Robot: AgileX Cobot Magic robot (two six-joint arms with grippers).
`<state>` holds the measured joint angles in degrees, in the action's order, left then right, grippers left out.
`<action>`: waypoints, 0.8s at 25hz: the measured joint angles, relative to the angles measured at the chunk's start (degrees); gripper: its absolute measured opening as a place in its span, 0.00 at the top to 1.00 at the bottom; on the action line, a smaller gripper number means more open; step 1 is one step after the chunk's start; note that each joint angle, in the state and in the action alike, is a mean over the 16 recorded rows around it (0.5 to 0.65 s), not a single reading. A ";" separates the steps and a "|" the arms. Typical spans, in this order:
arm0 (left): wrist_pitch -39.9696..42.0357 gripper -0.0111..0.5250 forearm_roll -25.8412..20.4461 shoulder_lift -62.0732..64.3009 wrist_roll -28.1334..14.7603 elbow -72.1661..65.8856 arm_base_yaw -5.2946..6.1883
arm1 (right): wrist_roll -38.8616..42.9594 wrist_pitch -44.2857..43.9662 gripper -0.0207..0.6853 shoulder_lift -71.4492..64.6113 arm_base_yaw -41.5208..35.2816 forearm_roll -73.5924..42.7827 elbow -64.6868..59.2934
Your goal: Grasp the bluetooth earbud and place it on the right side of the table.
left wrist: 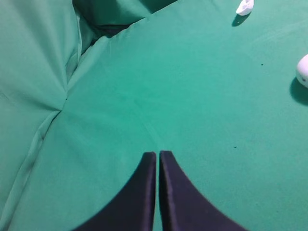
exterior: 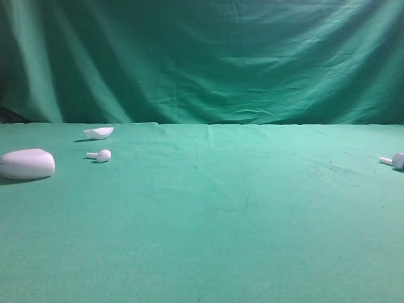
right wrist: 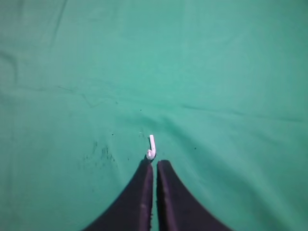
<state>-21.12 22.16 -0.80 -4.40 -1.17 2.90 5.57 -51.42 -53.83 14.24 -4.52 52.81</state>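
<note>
The bluetooth earbud (exterior: 394, 160) lies on the green table (exterior: 221, 252) at its far right edge, stem pointing left. In the right wrist view the earbud (right wrist: 151, 147) rests on the cloth just beyond my right gripper (right wrist: 155, 162), close to the left fingertip. That gripper's jaws stand together with nothing between them. My left gripper (left wrist: 157, 153) is also shut and empty, over bare cloth. Neither gripper shows in the exterior high view.
At the left of the table sit a big white oval case (exterior: 26, 164), a plain white earbud (exterior: 100, 155) and a small white shell-like piece (exterior: 99, 132). The case (left wrist: 303, 70) and the white piece (left wrist: 245, 7) also show in the left wrist view.
</note>
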 joint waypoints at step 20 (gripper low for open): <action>0.00 0.98 0.00 0.00 0.00 0.00 0.00 | -5.11 -4.58 0.97 44.00 0.00 7.24 -18.01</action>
<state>-21.12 22.16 -0.80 -4.40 -1.17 2.90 0.46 -56.00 -9.83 14.24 2.73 34.80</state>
